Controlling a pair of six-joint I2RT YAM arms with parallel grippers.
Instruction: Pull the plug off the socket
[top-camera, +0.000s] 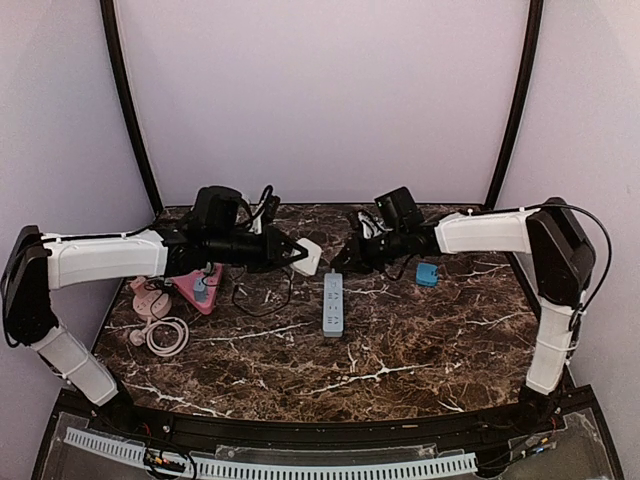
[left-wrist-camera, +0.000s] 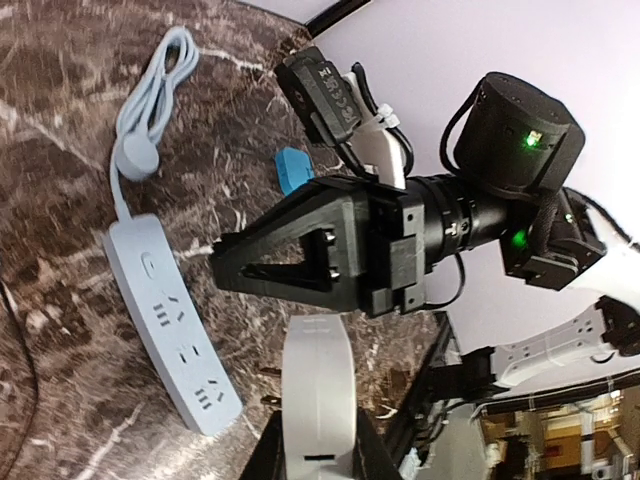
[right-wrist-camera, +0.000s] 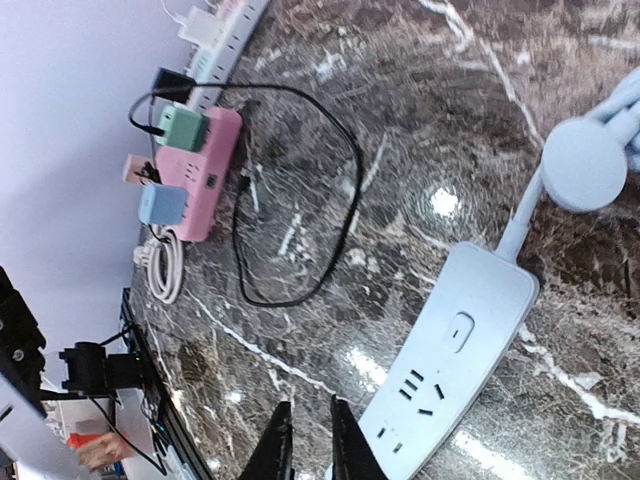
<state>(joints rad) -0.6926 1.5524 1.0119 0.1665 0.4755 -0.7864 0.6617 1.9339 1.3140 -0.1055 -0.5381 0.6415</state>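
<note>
My left gripper (top-camera: 297, 256) is shut on a white plug (top-camera: 309, 256) and holds it in the air, up and left of the grey-blue power strip (top-camera: 333, 304). In the left wrist view the plug (left-wrist-camera: 318, 385) sits between my black fingers (left-wrist-camera: 262, 458), its metal prongs bare and clear of the strip (left-wrist-camera: 175, 330). My right gripper (top-camera: 346, 262) hovers over the strip's far end, slightly open and empty. In the right wrist view its gripper (right-wrist-camera: 308, 450) is beside the strip (right-wrist-camera: 450, 340), whose sockets are all empty.
A pink socket block (top-camera: 196, 288) with green and blue adapters (right-wrist-camera: 180, 128) lies at the left, with a black cable loop (right-wrist-camera: 300, 200) and a white coiled cord (top-camera: 166, 335). A small blue block (top-camera: 427, 274) lies right of the strip. The strip's own round plug (right-wrist-camera: 585, 165) lies beside it.
</note>
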